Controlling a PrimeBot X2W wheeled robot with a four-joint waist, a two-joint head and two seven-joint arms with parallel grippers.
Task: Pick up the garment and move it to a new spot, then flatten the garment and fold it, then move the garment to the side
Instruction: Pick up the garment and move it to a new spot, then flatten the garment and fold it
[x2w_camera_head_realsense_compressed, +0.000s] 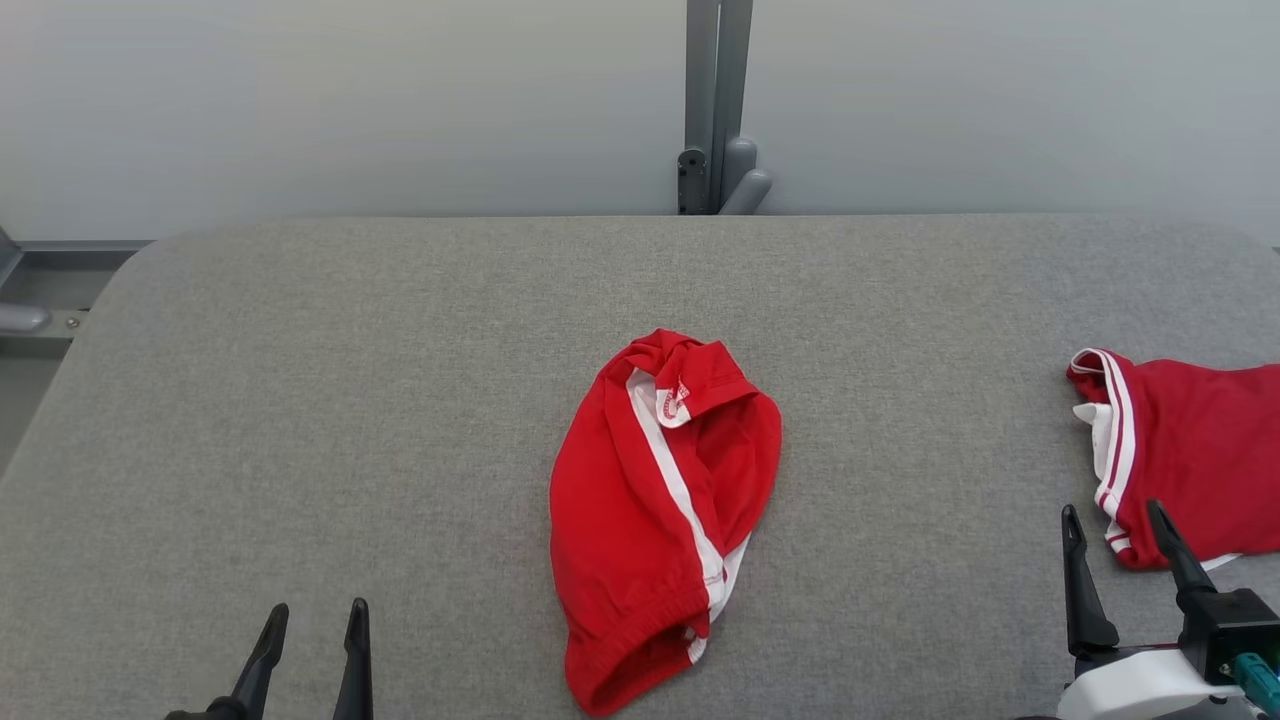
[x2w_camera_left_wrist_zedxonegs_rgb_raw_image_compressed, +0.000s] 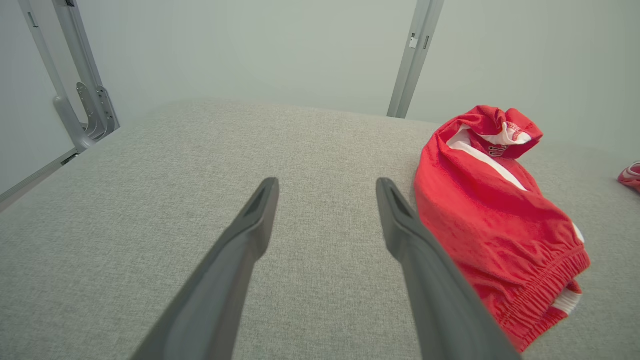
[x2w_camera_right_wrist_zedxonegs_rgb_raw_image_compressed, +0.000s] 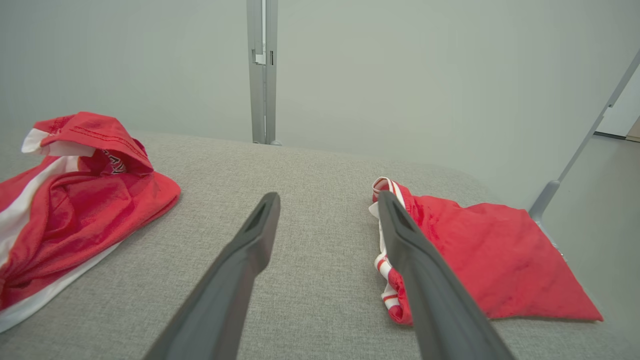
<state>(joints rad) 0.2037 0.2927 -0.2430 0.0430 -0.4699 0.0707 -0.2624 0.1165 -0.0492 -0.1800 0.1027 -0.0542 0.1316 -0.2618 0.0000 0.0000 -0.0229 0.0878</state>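
A crumpled red garment with white stripe (x2w_camera_head_realsense_compressed: 660, 500) lies mid-table (x2w_camera_head_realsense_compressed: 300, 400), not yet flattened. The left gripper (x2w_camera_head_realsense_compressed: 319, 605) and right gripper (x2w_camera_head_realsense_compressed: 1112, 508) hover at the near edge, fingers apart, probably ready to grasp it.

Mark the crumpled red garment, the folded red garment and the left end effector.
crumpled red garment (x2w_camera_head_realsense_compressed: 600, 520): head view, red panel beside the white stripe.
folded red garment (x2w_camera_head_realsense_compressed: 1200, 450): head view, flat red middle.
left end effector (x2w_camera_head_realsense_compressed: 319, 606): head view, between its fingertips.

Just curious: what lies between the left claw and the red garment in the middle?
Nothing: bare grey tabletop separates the left claw from the garment, in the head view.
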